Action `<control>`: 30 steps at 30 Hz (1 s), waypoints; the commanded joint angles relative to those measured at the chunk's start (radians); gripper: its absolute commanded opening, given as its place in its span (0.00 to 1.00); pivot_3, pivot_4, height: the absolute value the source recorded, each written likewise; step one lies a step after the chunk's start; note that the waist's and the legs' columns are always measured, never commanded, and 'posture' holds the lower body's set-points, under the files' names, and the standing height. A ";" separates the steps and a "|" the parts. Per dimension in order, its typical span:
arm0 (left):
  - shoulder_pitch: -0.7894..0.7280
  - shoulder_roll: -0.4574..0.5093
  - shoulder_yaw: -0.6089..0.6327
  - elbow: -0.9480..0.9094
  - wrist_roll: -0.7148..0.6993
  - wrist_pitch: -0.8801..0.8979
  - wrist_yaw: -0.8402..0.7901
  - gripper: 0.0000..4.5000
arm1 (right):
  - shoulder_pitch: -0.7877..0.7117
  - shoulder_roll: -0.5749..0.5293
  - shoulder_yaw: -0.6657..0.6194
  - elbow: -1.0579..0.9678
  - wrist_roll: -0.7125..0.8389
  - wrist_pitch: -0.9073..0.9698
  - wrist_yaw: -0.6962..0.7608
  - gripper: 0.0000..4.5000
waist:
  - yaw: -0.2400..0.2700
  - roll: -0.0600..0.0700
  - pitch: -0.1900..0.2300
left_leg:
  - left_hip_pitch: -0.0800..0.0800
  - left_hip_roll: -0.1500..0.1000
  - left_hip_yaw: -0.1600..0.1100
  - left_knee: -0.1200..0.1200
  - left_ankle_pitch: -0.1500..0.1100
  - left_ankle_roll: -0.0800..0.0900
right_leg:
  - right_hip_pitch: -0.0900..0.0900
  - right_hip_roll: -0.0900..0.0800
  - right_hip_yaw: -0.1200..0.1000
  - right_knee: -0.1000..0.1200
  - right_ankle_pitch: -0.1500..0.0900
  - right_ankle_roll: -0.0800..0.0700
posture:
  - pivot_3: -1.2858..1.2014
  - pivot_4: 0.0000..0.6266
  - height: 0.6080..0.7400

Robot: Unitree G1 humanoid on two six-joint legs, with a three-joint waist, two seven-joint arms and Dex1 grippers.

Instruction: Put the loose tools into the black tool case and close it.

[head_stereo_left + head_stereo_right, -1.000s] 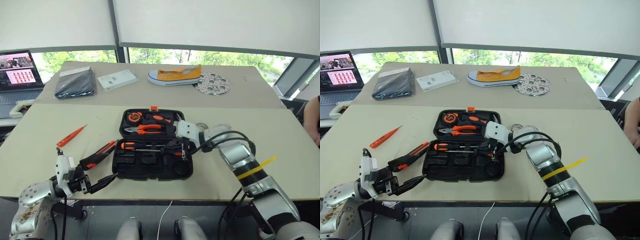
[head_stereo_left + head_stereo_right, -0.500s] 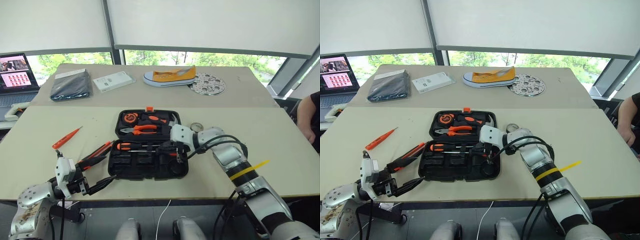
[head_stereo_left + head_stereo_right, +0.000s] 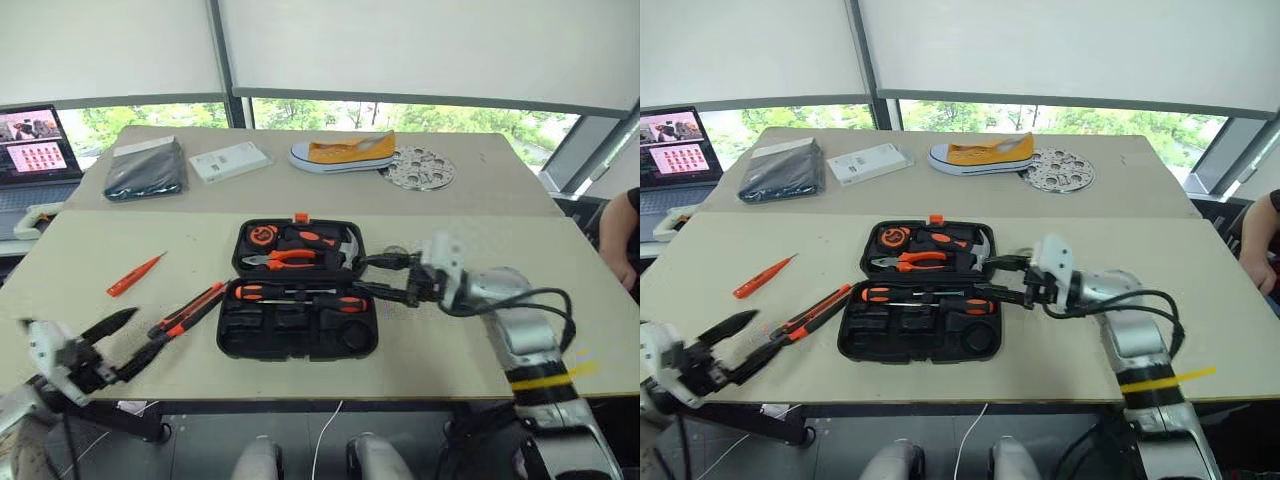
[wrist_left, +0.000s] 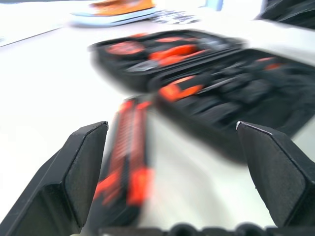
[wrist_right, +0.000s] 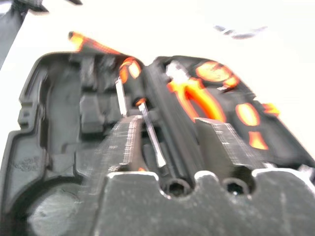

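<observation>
The right arm (image 3: 525, 340) is silver-grey metal in rounded segments, with a yellow tape band around its forearm and black cables looping off its side. A white block sits at its wrist, behind the right gripper (image 3: 375, 280) with its two slim black fingers. The left gripper (image 3: 122, 340) has the same long black fingers (image 4: 81, 172), broad flat pads seen close up, fixed to a white wrist housing on silver metal.

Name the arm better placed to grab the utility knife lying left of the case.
Left. The left gripper hovers by the utility knife with jaws wide open; the right gripper is at the black tool case's right side, across it from the knife.
</observation>
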 commanded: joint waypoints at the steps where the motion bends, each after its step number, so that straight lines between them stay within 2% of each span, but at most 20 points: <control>1: 0.036 0.028 0.128 0.129 0.002 -0.012 0.074 1.00 | 0.129 -0.015 -0.121 -0.106 0.145 -0.120 0.085 0.86 | -0.003 0.000 0.000 | 0.001 0.000 0.000 0.000 0.000 0.000 | 0.000 0.000 0.000 0.000 0.000 0.000 | 0.52 0.24 1.00; 2: 0.046 0.030 0.149 0.148 -0.008 0.016 0.097 1.00 | 0.159 -0.015 -0.142 -0.115 0.144 -0.127 0.060 0.96 | -0.003 0.000 0.000 | 0.001 0.000 0.000 0.000 0.000 0.000 | 0.000 0.000 0.000 0.000 -0.001 0.000 | 0.52 0.24 1.00; 3: 0.051 0.032 0.163 0.161 -0.016 0.036 0.113 1.00 | 0.179 -0.015 -0.156 -0.120 0.141 -0.132 0.040 1.00 | -0.003 0.000 0.000 | 0.001 0.000 0.000 0.000 0.000 0.000 | 0.000 0.000 0.000 0.000 -0.001 0.000 | 0.52 0.24 1.00; 7: 0.037 0.039 0.195 0.201 -0.023 0.062 0.156 1.00 | 0.258 -0.024 -0.209 -0.149 0.155 -0.144 0.010 1.00 | -0.001 0.000 0.000 | 0.002 0.001 0.001 0.000 -0.001 -0.001 | 0.000 -0.002 0.000 0.000 -0.004 -0.005 | 0.52 0.24 1.00; 10: -0.018 0.069 0.168 0.196 0.002 0.128 0.227 1.00 | 0.303 -0.014 -0.234 -0.182 0.161 -0.155 -0.030 1.00 | 0.012 -0.001 0.000 | 0.002 0.002 0.001 0.000 -0.005 -0.009 | 0.001 -0.003 -0.001 0.000 -0.004 -0.005 | 0.52 0.24 1.00; 16: -0.231 0.157 0.012 0.147 0.050 0.325 0.295 1.00 | 0.361 -0.001 -0.200 -0.356 0.247 -0.054 -0.107 1.00 | 0.024 -0.001 0.000 | 0.001 0.001 0.003 0.000 -0.004 -0.010 | 0.001 -0.003 -0.002 0.000 -0.004 -0.004 | 0.52 0.24 1.00; 17: -0.303 0.180 -0.036 0.164 0.069 0.376 0.310 1.00 | 0.361 0.005 -0.186 -0.386 0.258 -0.040 -0.123 1.00 | 0.023 -0.001 0.000 | 0.001 0.001 0.003 0.000 -0.004 -0.010 | 0.001 -0.003 -0.002 0.000 -0.003 -0.004 | 0.52 0.24 1.00; 19: -0.404 0.207 -0.094 0.204 0.099 0.441 0.337 1.00 | 0.356 0.011 -0.168 -0.419 0.266 -0.024 -0.146 1.00 | 0.023 -0.002 0.000 | 0.001 0.001 0.004 0.000 0.000 -0.003 | 0.001 -0.002 -0.002 0.000 0.000 0.001 | 0.52 0.24 1.00; 25: -0.726 0.243 -0.306 0.514 0.276 0.454 0.315 1.00 | 0.272 0.023 -0.104 -0.421 0.243 -0.023 -0.161 1.00 | 0.005 -0.002 0.000 | 0.001 0.001 0.004 0.000 0.000 -0.002 | 0.001 -0.001 -0.001 0.001 0.000 0.002 | 0.52 0.24 1.00; 30: -0.858 0.243 -0.405 0.700 0.376 0.400 0.264 1.00 | 0.246 0.011 -0.089 -0.408 0.232 -0.028 -0.154 1.00 | -0.001 -0.002 0.000 | -0.002 0.001 0.004 0.000 0.000 -0.002 | 0.000 0.000 -0.001 0.000 0.000 0.002 | 0.52 0.24 1.00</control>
